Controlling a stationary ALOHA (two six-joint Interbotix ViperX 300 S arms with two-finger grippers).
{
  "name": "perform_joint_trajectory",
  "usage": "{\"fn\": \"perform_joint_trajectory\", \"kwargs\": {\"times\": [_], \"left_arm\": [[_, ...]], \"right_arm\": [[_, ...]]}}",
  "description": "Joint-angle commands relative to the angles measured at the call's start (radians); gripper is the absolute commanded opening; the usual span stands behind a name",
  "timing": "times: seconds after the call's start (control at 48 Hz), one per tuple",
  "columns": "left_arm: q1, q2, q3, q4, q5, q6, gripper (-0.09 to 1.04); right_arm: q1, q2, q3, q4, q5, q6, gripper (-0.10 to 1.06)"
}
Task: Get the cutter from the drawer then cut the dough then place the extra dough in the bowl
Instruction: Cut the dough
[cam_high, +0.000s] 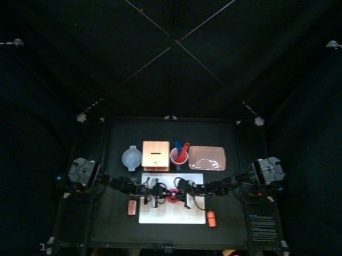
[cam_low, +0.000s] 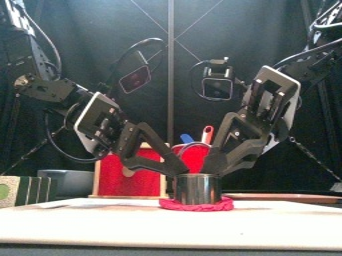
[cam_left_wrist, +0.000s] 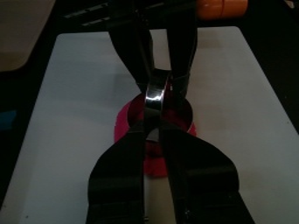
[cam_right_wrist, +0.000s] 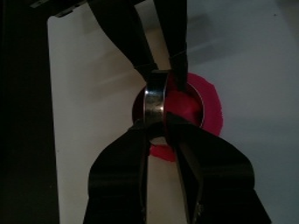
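Note:
The round metal cutter (cam_low: 197, 187) stands upright on the flat pink dough (cam_low: 197, 204), which lies on the white cutting board (cam_low: 80, 222). My left gripper (cam_low: 171, 173) comes down from the left and is shut on the cutter's near wall (cam_left_wrist: 158, 98). From the right, my right gripper (cam_low: 222, 172) is shut on the opposite wall (cam_right_wrist: 156, 101). In both wrist views the two pairs of jaws meet tip to tip over the cutter, and dough (cam_left_wrist: 132, 122) (cam_right_wrist: 205, 107) shows around it. The arms hide much of the dough.
Behind the board stand the wooden box with its red drawer front (cam_low: 134, 165), the blue-grey bowl (cam_high: 131, 157), the red cup with knives (cam_low: 201, 140) and the pink tray (cam_high: 210, 157). Orange toys lie at the board's left edge (cam_high: 131, 207) and right corner (cam_high: 211, 217).

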Motion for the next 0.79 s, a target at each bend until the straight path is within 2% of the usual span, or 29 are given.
{"fn": "perform_joint_trajectory", "kwargs": {"times": [0.021,0.333,0.604,0.792], "left_arm": [[-0.044,0.049,0.003,0.006,0.064,-0.005,0.36],[-0.044,0.044,-0.002,0.005,0.092,-0.005,0.36],[-0.044,0.041,0.003,0.006,0.092,-0.005,0.36],[-0.044,0.041,0.006,0.003,0.092,-0.005,0.36]], "right_arm": [[0.000,0.064,0.025,0.012,0.011,0.015,0.54],[0.000,0.066,0.025,0.012,0.011,0.015,0.53],[0.000,0.063,0.017,0.000,0.011,0.014,0.33],[-0.005,0.060,0.011,-0.008,0.011,0.012,0.32]]}}
